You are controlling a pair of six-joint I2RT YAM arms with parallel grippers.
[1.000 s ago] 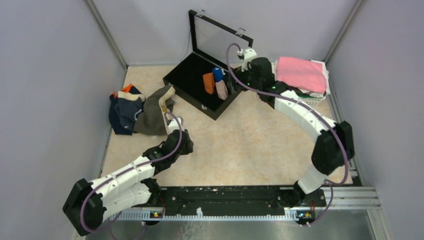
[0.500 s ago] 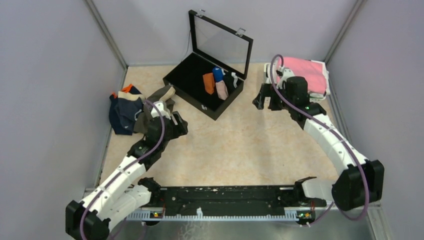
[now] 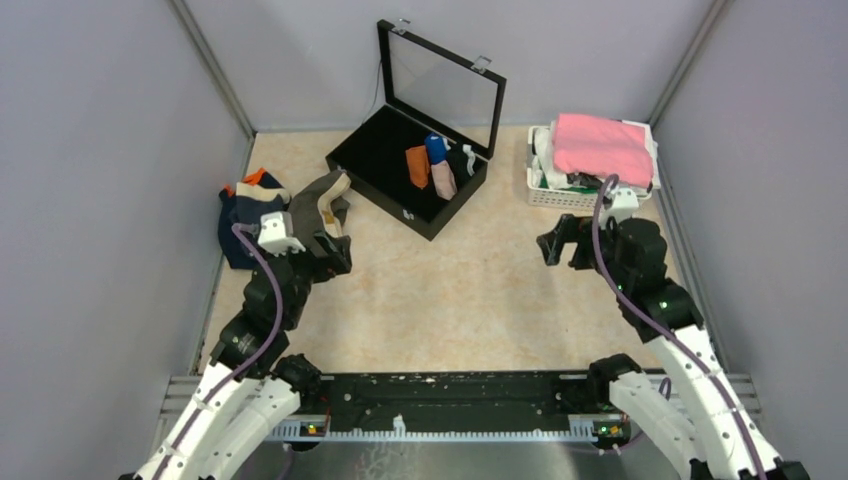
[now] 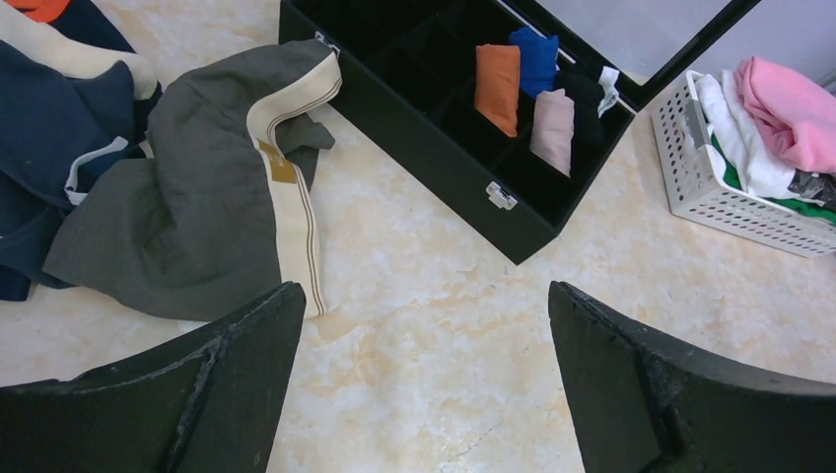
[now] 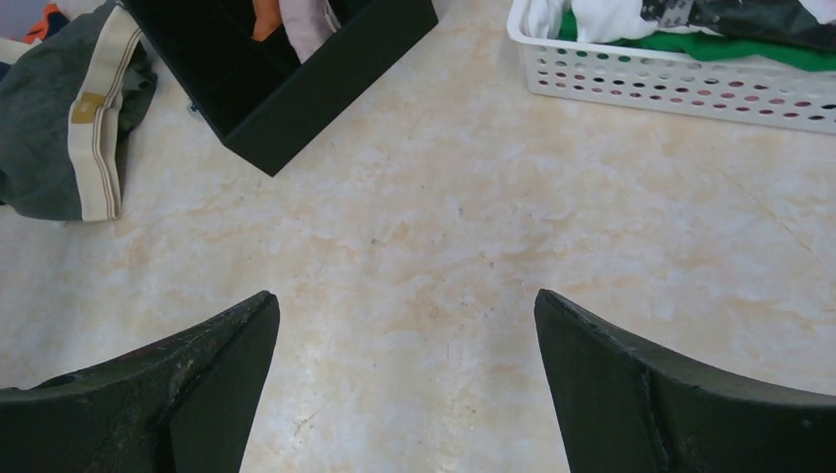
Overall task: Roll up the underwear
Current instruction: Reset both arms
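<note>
Olive-brown underwear with a tan waistband lies crumpled at the left, beside navy underwear with an orange bit behind it. In the left wrist view the olive piece lies ahead and to the left of my left gripper, which is open and empty over bare floor. Rolled pieces stand in the black box: orange, blue, pink-beige. My right gripper is open and empty over bare floor, between the box and the basket. From above, the left gripper sits just below the olive piece and the right gripper at mid-right.
The black box has its glass lid standing open at the back. A white perforated basket at the back right holds a bright pink cloth and other clothes. Grey walls close in on both sides.
The right arm drew back toward the near edge. The right gripper left the black box and moved to the right. The left gripper opened wide and moved toward the olive underwear.
</note>
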